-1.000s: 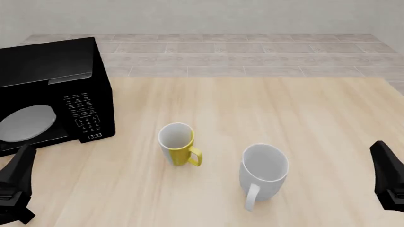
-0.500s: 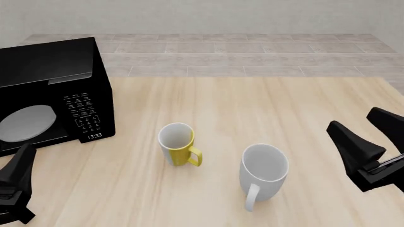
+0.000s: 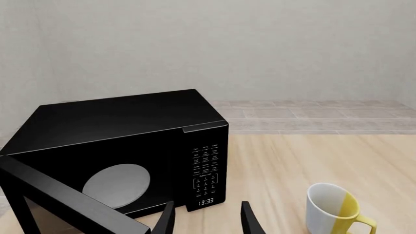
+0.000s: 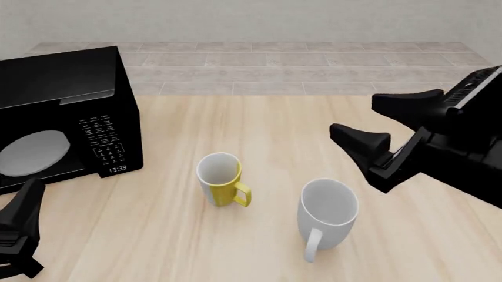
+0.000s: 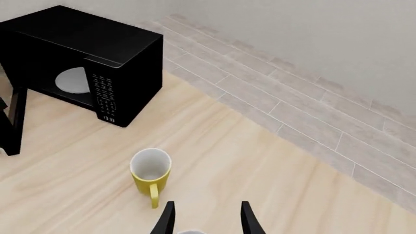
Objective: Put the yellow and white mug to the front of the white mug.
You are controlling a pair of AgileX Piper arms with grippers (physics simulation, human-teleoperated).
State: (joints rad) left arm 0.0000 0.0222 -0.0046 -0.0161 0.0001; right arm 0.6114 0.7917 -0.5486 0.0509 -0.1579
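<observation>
The yellow and white mug (image 4: 220,180) stands upright on the wooden table, its yellow handle toward the front right. It also shows in the left wrist view (image 3: 331,208) and the right wrist view (image 5: 151,174). The larger white mug (image 4: 327,215) stands to its right and slightly nearer, handle toward the front. My right gripper (image 4: 354,116) is open and empty, raised above the table behind and right of the white mug. My left gripper (image 4: 25,207) is open and empty at the front left corner, far from both mugs.
A black microwave (image 4: 64,111) with its door swung open stands at the left of the table, just ahead of my left gripper. It also shows in the left wrist view (image 3: 130,146) and the right wrist view (image 5: 87,56). A tiled floor lies beyond the table's far edge.
My right arm has risen from the front right corner and swung left and forward over the table toward the mugs. The left arm and both mugs have not moved.
</observation>
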